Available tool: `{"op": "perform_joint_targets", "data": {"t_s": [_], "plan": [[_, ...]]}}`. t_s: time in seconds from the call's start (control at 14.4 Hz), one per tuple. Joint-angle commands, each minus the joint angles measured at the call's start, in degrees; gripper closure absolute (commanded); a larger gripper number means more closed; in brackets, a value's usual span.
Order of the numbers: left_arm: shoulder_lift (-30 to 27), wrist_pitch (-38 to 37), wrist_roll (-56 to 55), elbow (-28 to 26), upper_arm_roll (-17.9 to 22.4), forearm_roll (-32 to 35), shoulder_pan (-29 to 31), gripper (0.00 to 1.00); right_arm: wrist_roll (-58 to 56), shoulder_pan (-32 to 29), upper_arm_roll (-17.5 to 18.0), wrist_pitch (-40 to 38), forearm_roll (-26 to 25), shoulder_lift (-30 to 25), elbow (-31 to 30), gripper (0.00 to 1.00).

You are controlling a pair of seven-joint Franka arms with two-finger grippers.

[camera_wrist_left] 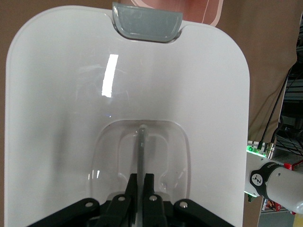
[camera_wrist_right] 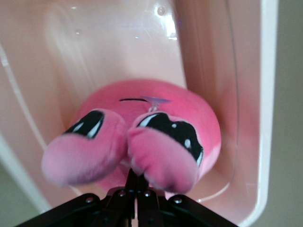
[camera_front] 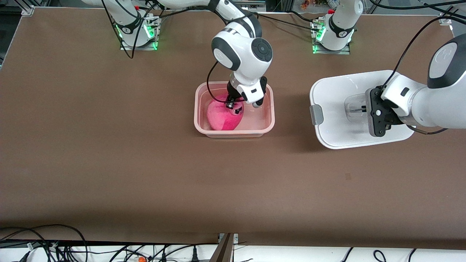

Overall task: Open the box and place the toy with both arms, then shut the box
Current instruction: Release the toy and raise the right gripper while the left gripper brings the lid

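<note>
The pink tub of the box (camera_front: pixel 204 129) stands open mid-table. The pink plush toy (camera_front: pixel 222 116) is inside it, at the right arm's end of the tub. My right gripper (camera_front: pixel 233 105) reaches down into the tub and is shut on the toy; in the right wrist view the toy (camera_wrist_right: pixel 156 142) bulges around the closed gripper (camera_wrist_right: pixel 137 182), with the tub wall (camera_wrist_right: pixel 246 94) beside it. The white lid (camera_front: pixel 335 94) is off the tub, toward the left arm's end. My left gripper (camera_front: pixel 360 108) is shut on the lid's clear handle (camera_wrist_left: pixel 141 142), also shown in the left wrist view (camera_wrist_left: pixel 142 182).
A grey clip (camera_front: pixel 316 114) sits on the lid's edge facing the tub, also seen in the left wrist view (camera_wrist_left: pixel 147 23). The arm bases (camera_front: pixel 138 31) stand along the table's edge farthest from the front camera. Cables (camera_front: pixel 54 243) lie below the nearest edge.
</note>
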Motion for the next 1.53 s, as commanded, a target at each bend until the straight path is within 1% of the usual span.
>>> {"op": "perform_joint_targets", "data": {"t_s": [0.0, 0.07, 0.14, 0.28, 0.42, 0.56, 0.7, 0.76, 0.83, 0.9, 0.97, 1.04, 1.11, 1.25, 1.32, 1.46], "plan": [[-0.15, -1.16, 1.25, 0.48, -0.32, 1.19, -0.33, 1.0, 3.84, 1.24, -0.61, 2.36, -1.42, 2.56, 2.13, 0.62], [-0.24, -1.25, 1.25, 0.48, -0.41, 1.45, -0.42, 1.0, 5.33, 1.24, -0.7, 4.03, -1.42, 2.56, 2.22, 0.03], [-0.24, -1.25, 1.25, 0.57, -0.41, 1.46, -0.42, 1.0, 7.7, 1.07, -0.7, 5.26, -1.24, 2.22, 2.31, 0.0], [-0.15, -1.17, 1.25, 0.66, -0.32, 1.28, -0.69, 1.0, 11.13, 0.89, -0.61, 4.84, -0.46, 1.34, 3.79, 0.0], [0.28, -0.38, 1.25, 0.48, -0.06, 1.28, -0.77, 1.0, 12.03, -0.42, -2.01, 2.22, 3.4, -2.16, 4.24, 0.0], [2.13, 0.06, 1.26, 0.48, -0.23, 0.76, -0.86, 1.0, 11.68, -4.01, -3.59, -0.25, 4.73, -6.21, 4.24, 0.0], [2.04, 0.06, 1.26, 0.48, -0.58, 1.28, -1.04, 1.0, 11.41, -9.54, -3.34, -0.52, 5.0, -9.37, 4.24, 0.0], [2.04, 0.06, 0.91, 0.48, -0.58, 1.28, -2.08, 1.0, 11.41, -11.57, -3.16, -0.96, 5.96, -11.04, 4.24, 0.0], [2.04, 0.06, 0.73, 0.57, -0.41, 1.28, -3.83, 1.0, 11.33, -12.37, -3.42, -1.92, 7.44, -12.63, 4.07, 0.0], [1.78, 0.06, 0.21, 0.57, -0.41, 1.28, -5.42, 1.0, 11.5, -12.73, -4.21, -3.5, 7.63, -14.21, 3.8, 0.0], [1.78, 0.06, -0.32, 0.57, -0.49, 1.28, -7.17, 1.0, 12.28, -13.17, -6.04, -5.51, 7.98, -15.62, 3.63, 0.0], [1.87, 0.15, -1.2, 0.57, -0.58, 1.11, -8.93, 1.0, 11.77, -13.87, -8.15, -7.01, 9.38, -17.28, 3.45, 0.0], [2.13, 0.85, -3.12, 0.74, -0.58, 0.93, -11.99, 1.0, 11.5, -14.83, -10.52, -7.98, 12.0, -19.74, 1.8, 0.0], [3.0, 5.93, -8.04, 0.75, -0.06, 0.93, -19.99, 1.0, 12.02, -14.84, -15.88, -7.38, 15.27, -26.76, -5.13, 0.0], [4.66, 7.43, -10.41, 0.83, -0.06, 0.93, -23.85, 0.98, 12.03, -14.84, -17.38, -7.29, 15.37, -29.84, -8.03, 0.0], [6.78, 11.9, -15.33, 0.75, 0.03, 1.19, -29.84, 1.0, 12.38, -14.84, -20.46, -7.64, 15.28, -34.24, -12.35, 0.0]]}}
